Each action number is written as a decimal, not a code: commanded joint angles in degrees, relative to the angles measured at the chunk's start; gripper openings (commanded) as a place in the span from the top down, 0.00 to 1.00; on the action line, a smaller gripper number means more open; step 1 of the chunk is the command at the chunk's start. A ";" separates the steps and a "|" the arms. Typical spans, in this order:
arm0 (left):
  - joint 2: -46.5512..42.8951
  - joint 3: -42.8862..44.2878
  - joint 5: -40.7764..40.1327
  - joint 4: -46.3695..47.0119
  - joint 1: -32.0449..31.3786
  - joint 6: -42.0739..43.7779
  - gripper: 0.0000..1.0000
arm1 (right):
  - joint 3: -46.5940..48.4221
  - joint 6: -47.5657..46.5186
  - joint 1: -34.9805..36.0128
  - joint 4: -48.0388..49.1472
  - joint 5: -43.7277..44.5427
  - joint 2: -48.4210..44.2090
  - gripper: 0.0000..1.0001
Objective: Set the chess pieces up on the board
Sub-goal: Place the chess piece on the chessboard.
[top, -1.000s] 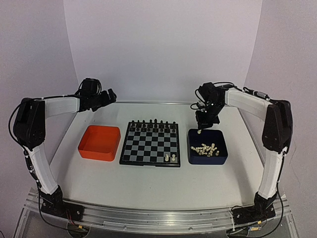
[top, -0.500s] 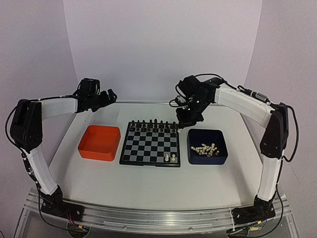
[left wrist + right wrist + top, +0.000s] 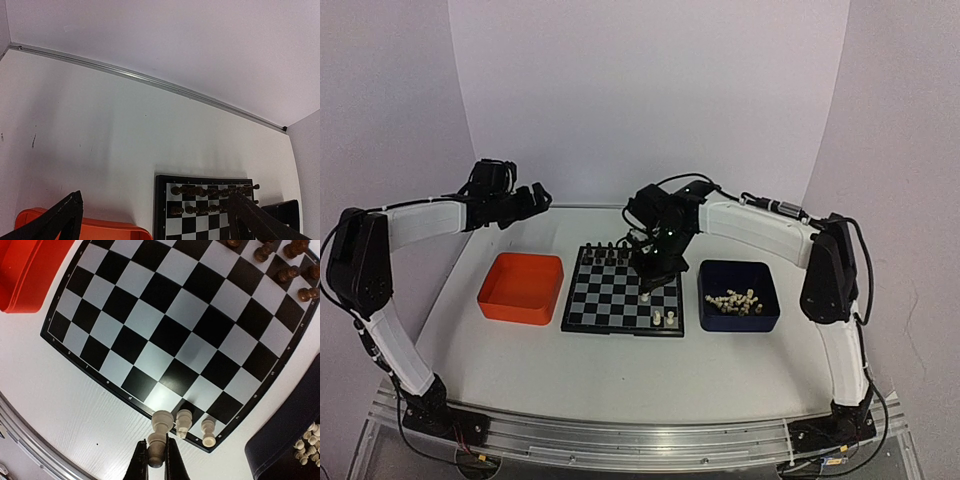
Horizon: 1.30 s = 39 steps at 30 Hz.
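Note:
The chessboard [image 3: 610, 300] lies mid-table, black pieces [image 3: 625, 250] in its two far rows. Two cream-white pieces [image 3: 664, 319] stand on its near right corner squares; they also show in the right wrist view [image 3: 185, 422]. My right gripper [image 3: 645, 294] hangs above the board's near right part, shut on a cream-white chess piece [image 3: 160, 432] held between its fingers [image 3: 139, 465]. More cream-white pieces [image 3: 734, 300] lie in the dark blue tray [image 3: 765, 318]. My left gripper [image 3: 525, 198] is raised at the far left, open and empty; its fingers [image 3: 60, 220] frame the board's far edge [image 3: 200, 179].
An orange tray [image 3: 522, 288] sits left of the board, empty; its corner shows in the right wrist view [image 3: 25, 275] and the left wrist view [image 3: 100, 231]. White walls stand behind and to both sides. A metal rail [image 3: 640, 445] runs along the table's near edge.

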 commanded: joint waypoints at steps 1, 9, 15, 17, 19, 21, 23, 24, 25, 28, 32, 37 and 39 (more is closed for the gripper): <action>-4.15 -1.27 0.07 -0.42 0.07 1.16 0.00 | 3.50 -1.13 1.56 -1.91 -1.23 2.52 1.00; -5.78 -2.93 -0.51 -0.92 0.08 1.34 0.00 | 4.91 -1.10 3.27 -3.02 0.64 5.71 1.00; -6.80 -4.12 -0.87 -0.82 0.07 1.11 0.00 | 5.16 -0.50 3.65 -3.64 1.82 7.32 1.00; -7.06 -4.41 -0.89 -0.77 0.08 1.00 0.00 | 5.18 -0.40 3.68 -3.82 1.80 7.67 1.00; -7.28 -4.67 -0.96 -0.73 0.08 0.99 0.00 | 5.18 -0.39 3.67 -3.82 1.82 7.82 1.00; -7.49 -4.84 -1.16 -0.58 0.08 0.96 0.00 | 5.26 -0.39 3.64 -4.01 1.83 8.08 1.00; -7.56 -4.92 -1.23 -0.55 0.08 0.91 0.00 | 5.27 -0.37 3.64 -4.04 1.80 8.30 1.00; -7.60 -4.95 -1.24 -0.49 0.08 0.93 0.00 | 5.27 -0.39 3.66 -4.11 1.81 8.35 1.00; -7.65 -5.02 -1.29 -0.46 0.08 0.93 0.00 | 5.24 -0.39 3.67 -4.14 1.82 8.46 1.00; -7.72 -5.16 -1.43 -0.28 0.07 0.91 0.00 | 5.17 -0.50 3.68 -4.26 1.83 8.87 1.00; -7.65 -5.31 -1.42 -0.15 0.07 0.82 0.00 | 5.51 -0.64 3.69 -4.48 1.83 9.40 1.00; -7.82 -5.62 -1.57 0.03 0.08 0.65 0.00 | 5.71 -0.73 3.71 -4.56 1.83 9.77 1.00; -7.91 -5.63 -1.65 0.03 0.08 0.69 0.00 | 5.84 -0.82 3.71 -4.55 1.83 10.11 1.00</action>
